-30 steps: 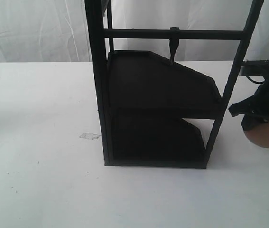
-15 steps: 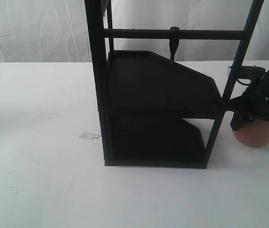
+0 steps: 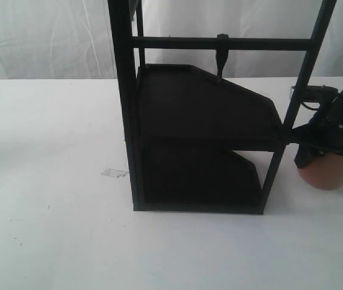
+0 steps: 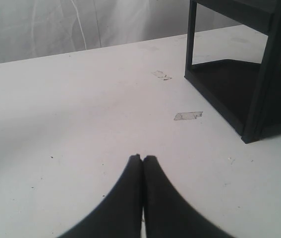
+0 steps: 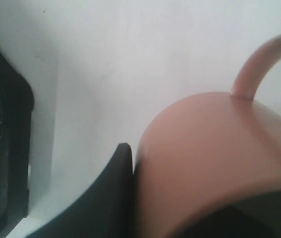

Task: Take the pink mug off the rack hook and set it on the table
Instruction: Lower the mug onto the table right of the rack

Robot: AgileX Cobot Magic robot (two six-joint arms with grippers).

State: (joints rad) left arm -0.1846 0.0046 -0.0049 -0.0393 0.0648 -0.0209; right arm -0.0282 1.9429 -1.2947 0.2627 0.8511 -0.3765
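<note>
The pink mug (image 3: 330, 173) stands upright at the far right of the table (image 3: 50, 157), its base at or just above the tabletop; contact is not clear. My right gripper (image 3: 326, 150) is shut on its rim from above. In the right wrist view one black finger (image 5: 114, 198) presses on the mug's outer wall (image 5: 204, 158); the handle loops away beyond it and the other finger is hidden. The rack hook (image 3: 221, 58) hangs bare from the crossbar. My left gripper (image 4: 141, 158) is shut and holds nothing, well above the table; the exterior view does not show it.
The tall black rack (image 3: 126, 109) with two dark shelves fills the middle, and its right post (image 3: 292, 115) stands just left of the mug. A scrap of tape (image 3: 114, 173) lies left of the rack's base (image 4: 214, 99). White curtains hang behind.
My right gripper has carried the mug down and leftward toward the rack's right post; in the last half second it sank only slightly. The left gripper shows no earlier frame.
</note>
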